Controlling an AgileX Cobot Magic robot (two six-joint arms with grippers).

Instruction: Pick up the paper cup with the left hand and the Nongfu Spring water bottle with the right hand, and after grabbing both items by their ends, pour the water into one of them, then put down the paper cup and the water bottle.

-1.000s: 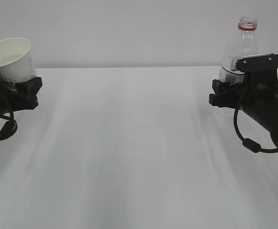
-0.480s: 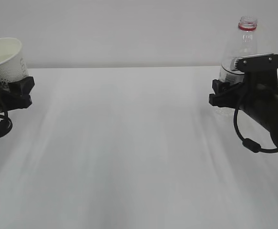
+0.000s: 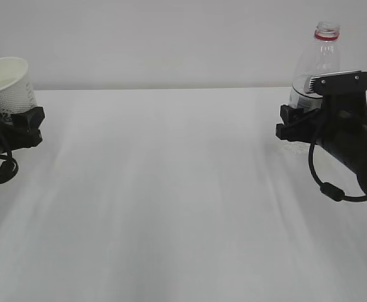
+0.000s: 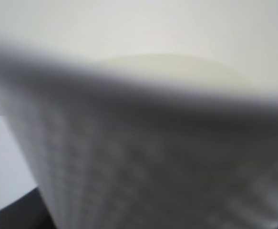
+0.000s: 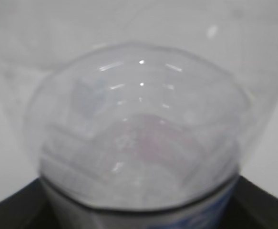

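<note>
- I see a wide white counter (image 3: 183,189) filling most of the exterior view, with a plain pale wall (image 3: 170,38) behind its far edge.
- At the right edge, my right arm (image 3: 353,151) reaches in from the near right, black and bulky, with a looped black cable (image 3: 325,182) hanging under it.
- The right tool (image 3: 299,123) is clamped on the lower body of the Nongfu Spring water bottle (image 3: 318,63), its fingers on either side of it and a grey plate (image 3: 337,80) on top.
- The bottle stands upright at the far right of the counter. It is clear plastic with a red ring at the neck and an open mouth. I cannot tell whether its base touches the counter, since the tool hides that part.
- In the right wrist view the bottle (image 5: 139,143) fills the picture, blurred. I look through its clear ribbed wall and see a bit of blue print low down. I cannot make out any liquid inside.
- At the far left edge, the left tool (image 3: 10,123) is clamped on the lower part of the paper cup (image 3: 7,82).
- The cup is white with a ribbed side and a cream inside, its open rim tipped slightly toward the camera.
- In the left wrist view the cup (image 4: 143,157) is a blurred close-up, ribbed wall below, pale inside above.
</note>
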